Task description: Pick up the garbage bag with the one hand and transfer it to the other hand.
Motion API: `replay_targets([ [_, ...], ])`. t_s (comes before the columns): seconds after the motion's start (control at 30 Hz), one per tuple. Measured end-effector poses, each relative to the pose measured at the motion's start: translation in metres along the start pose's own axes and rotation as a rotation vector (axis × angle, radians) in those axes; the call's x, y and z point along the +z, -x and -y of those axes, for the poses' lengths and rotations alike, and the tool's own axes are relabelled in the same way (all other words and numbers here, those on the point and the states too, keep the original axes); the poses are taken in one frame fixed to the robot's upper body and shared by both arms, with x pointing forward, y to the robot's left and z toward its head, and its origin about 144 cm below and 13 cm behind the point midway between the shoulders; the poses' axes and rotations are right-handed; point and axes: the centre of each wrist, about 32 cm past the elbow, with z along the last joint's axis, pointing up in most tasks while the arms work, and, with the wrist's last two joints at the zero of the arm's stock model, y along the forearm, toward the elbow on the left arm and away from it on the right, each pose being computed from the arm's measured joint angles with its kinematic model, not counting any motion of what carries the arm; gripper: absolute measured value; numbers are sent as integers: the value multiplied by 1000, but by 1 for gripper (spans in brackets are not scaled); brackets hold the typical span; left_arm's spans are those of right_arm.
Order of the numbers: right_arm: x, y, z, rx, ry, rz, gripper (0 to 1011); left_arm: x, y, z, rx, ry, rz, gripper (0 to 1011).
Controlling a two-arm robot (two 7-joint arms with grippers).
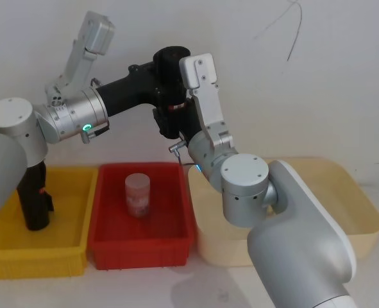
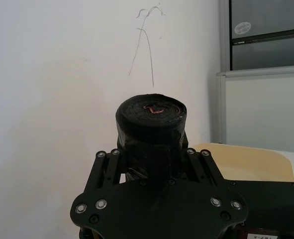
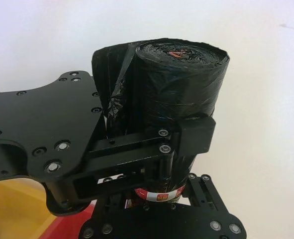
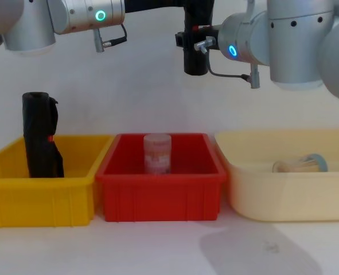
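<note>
The garbage bag, a black roll, stands upright in the air above the red bin, between both arms. My left gripper, on the green-ringed arm, reaches in from the left and is opening around the roll's upper half. My right gripper, on the blue-ringed arm, comes from the right and grips it lower down. In the right wrist view its fingers press against the roll at its red-and-white label. In the chest view the bag hangs beside the blue ring.
A second black roll stands in the yellow bin at the left. A pink tub sits in the red bin. The cream bin at the right holds a tub lying on its side.
</note>
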Motion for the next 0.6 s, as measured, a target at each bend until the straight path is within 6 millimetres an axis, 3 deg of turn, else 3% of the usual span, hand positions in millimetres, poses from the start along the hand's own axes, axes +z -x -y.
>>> replay_targets([
  [0.13, 0, 1, 0, 2, 0, 1, 499, 0, 0, 0, -1, 0, 0, 575],
  [0.6, 1, 0, 0, -7, -3, 0, 499, 0, 0, 0, 0, 0, 0, 991],
])
